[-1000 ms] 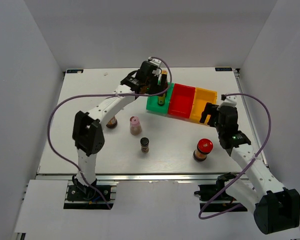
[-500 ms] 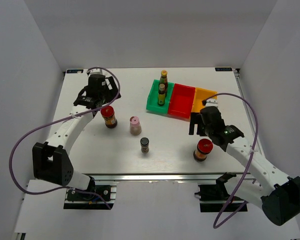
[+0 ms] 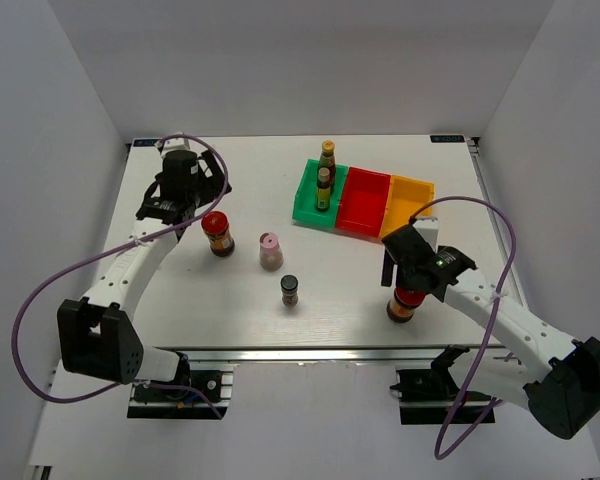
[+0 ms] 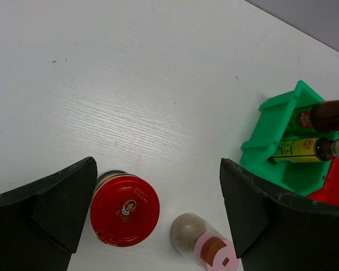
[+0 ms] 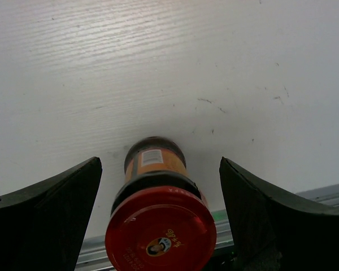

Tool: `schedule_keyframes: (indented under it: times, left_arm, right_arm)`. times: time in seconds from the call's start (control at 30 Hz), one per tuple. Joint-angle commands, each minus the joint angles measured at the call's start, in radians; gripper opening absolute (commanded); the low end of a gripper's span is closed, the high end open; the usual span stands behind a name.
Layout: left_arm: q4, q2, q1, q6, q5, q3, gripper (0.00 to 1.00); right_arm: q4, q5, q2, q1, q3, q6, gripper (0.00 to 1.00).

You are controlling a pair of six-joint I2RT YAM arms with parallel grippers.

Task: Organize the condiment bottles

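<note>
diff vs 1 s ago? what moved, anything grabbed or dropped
Left claw swung from the green bin back left, now open above the left red-lidded jar. Right claw came from the orange bin toward the near edge, open over the right red-lidded jar. Nothing gripped. Unmoved: both red-lidded jars, slim bottles in the green bin, pink-lidded jar, black-lidded jar.

Two slim bottles (image 3: pixel 323 188). Two red-lid jars (image 3: pixel 216 232). One pink-lid jar (image 3: pixel 270 250). One black-lid jar (image 3: pixel 289 290). Three bins (image 3: pixel 365 205): green, red, orange.
</note>
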Motion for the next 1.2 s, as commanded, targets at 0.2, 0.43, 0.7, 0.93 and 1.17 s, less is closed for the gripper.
schedule_keyframes:
  times: [0.2, 0.43, 0.7, 0.93, 1.17]
  left_arm:
    - [0.026, -0.044, 0.003, 0.001, 0.005, -0.022, 0.98]
    - [0.032, -0.046, 0.003, 0.001, -0.003, -0.041, 0.98]
    - [0.035, -0.047, 0.004, 0.009, 0.007, -0.048, 0.98]
    - [0.049, -0.07, 0.004, 0.021, 0.01, -0.058, 0.98]
    - [0.055, -0.067, 0.004, 0.029, 0.019, -0.065, 0.98]
  right_arm:
    - [-0.094, 0.005, -0.023, 0.006, 0.02, 0.089, 0.87]
    - [-0.106, -0.062, -0.044, 0.008, 0.029, 0.068, 0.48]
    - [-0.023, -0.124, -0.046, 0.008, 0.066, -0.005, 0.26]
    - [0.121, -0.173, 0.034, 0.008, 0.16, -0.093, 0.13]
    - [0.175, -0.139, 0.227, 0.006, 0.4, -0.202, 0.13]
